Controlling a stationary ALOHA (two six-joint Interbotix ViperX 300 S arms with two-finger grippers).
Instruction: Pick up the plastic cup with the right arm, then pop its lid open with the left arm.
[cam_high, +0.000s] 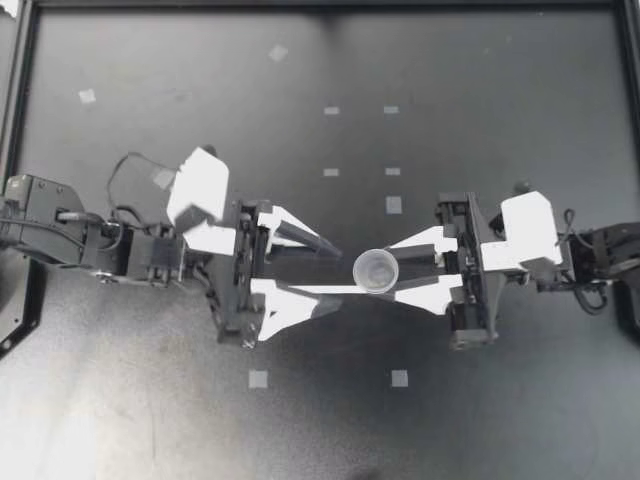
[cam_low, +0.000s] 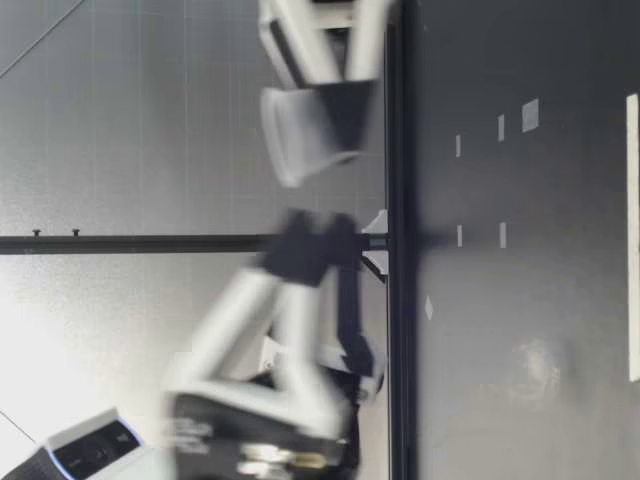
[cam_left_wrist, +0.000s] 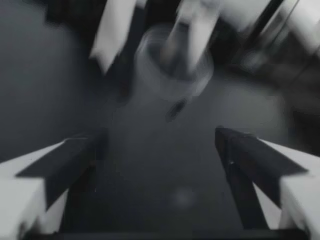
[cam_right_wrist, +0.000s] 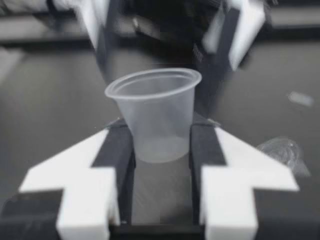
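My right gripper (cam_high: 392, 272) is shut on a small clear plastic cup (cam_high: 376, 270), held upright above the dark table (cam_high: 300, 80) near its middle. In the right wrist view both finger pads press the cup (cam_right_wrist: 155, 115) from two sides at its lower part. My left gripper (cam_high: 342, 270) faces it with its fingers wide open; their tips stand just short of the cup, one on each side of its line. The left wrist view shows the blurred cup (cam_left_wrist: 172, 62) ahead of my open fingers (cam_left_wrist: 75, 160), with nothing between them.
Small pale tape squares (cam_high: 394, 205) dot the table, with others nearer the front (cam_high: 258, 379). A small crumpled clear thing (cam_right_wrist: 282, 150) lies on the table beside my right gripper. A black frame rail (cam_high: 20, 120) borders the left side.
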